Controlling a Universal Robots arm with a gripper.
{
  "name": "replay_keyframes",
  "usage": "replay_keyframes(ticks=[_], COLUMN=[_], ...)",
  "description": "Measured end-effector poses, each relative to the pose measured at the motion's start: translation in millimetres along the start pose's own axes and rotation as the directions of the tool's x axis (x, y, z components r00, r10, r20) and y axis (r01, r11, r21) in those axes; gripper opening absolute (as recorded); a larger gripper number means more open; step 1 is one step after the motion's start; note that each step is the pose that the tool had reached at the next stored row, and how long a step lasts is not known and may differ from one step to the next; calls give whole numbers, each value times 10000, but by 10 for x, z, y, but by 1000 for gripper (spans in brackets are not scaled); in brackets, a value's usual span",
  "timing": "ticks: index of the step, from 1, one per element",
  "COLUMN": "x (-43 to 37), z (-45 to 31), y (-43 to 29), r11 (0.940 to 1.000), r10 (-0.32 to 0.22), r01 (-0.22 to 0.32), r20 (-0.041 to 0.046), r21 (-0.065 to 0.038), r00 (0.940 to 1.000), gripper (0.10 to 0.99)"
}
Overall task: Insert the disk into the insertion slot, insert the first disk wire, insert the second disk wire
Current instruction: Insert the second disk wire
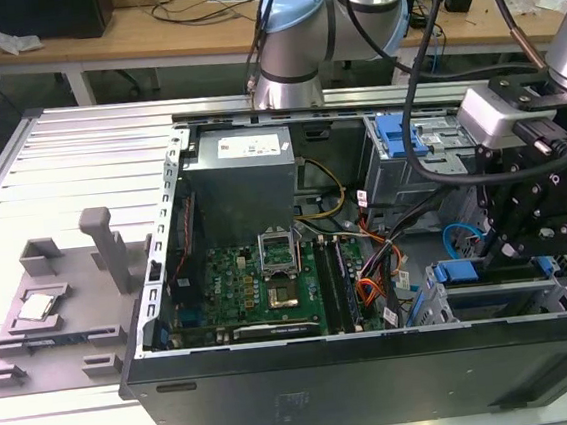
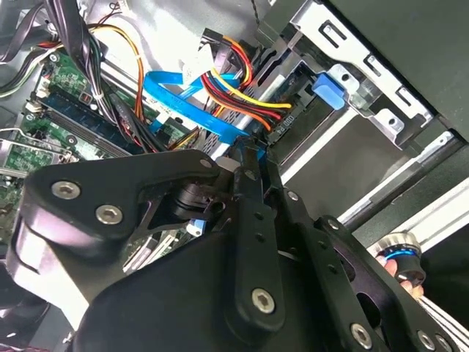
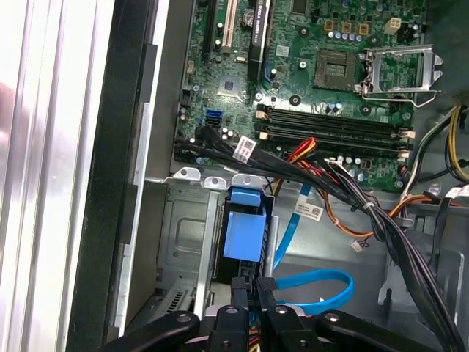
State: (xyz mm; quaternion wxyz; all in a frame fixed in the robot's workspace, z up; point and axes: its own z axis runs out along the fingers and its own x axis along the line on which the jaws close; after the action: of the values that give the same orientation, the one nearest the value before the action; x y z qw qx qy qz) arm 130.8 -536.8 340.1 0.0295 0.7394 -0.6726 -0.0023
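Disk [image 1: 467, 271], flat in its bright blue plastic frame, lies in the slot [image 1: 513, 303] of a grey sheet-metal cage, at the exterior view's right end of the open black case [image 1: 331, 389] on the ribbed aluminium bench [image 1: 58, 164]. Slim black fingers [image 3: 240, 293] are drawn almost together on the end of the thin, light-blue looping wire [image 3: 322, 282], just beside the cage.

Exterior view: looking down from in front, taking in the whole open computer case [image 1: 349, 266] on the ribbed table [image 1: 68, 163].
First wrist view: looking past the fingertips [image 3: 253, 290], close above the drive cage.
Second wrist view: peering along the fingers [image 2: 249, 183], nearer still.
Shared: both wrist views are showing the light-blue cable [image 3: 315, 290] [image 2: 183, 92] just beyond the fingers.
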Motion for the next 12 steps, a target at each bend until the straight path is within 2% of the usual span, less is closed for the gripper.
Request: replay_keyframes(ticks=[4, 12], x=[3, 23], z=[1, 6], y=[0, -18], r11=[9988, 9981], r10=[489, 611], r01=[-489, -611], r20=[23, 32], r21=[-18, -28], r00=[9988, 9981], gripper=[165, 165])
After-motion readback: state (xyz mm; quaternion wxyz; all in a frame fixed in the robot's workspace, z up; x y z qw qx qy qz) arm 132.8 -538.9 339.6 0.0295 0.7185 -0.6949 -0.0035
